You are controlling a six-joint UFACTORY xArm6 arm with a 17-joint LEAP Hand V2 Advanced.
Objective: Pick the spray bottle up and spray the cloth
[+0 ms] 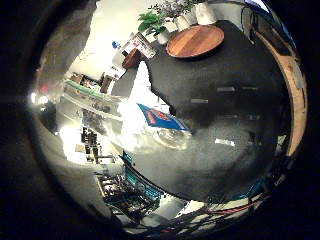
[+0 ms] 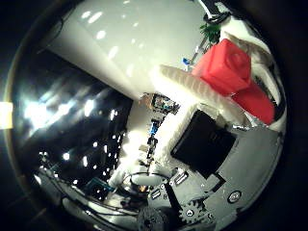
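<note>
While my hand (image 2: 202, 144) has its white fingers (image 2: 192, 89) curled round the spray bottle (image 1: 150, 122), red trigger head (image 2: 233, 70) by the palm and clear body above the dark counter (image 1: 220, 100), I judge the pickup done, with the cloth unseen and the spraying left.

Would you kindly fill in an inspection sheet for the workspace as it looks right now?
Surface: dark table.
Job's things: clear spray bottle with a blue label, close to the palm; its red spray head sits beside the fingers; cloth not made out.
Clutter: round wooden tray and potted plants at the table's far edge; pale strips on the table.
Hand: right hand, fingers apparently curled round the bottle.
Cables: nothing seen on the table.
Surroundings: cluttered room beyond the table; white wall.
</note>
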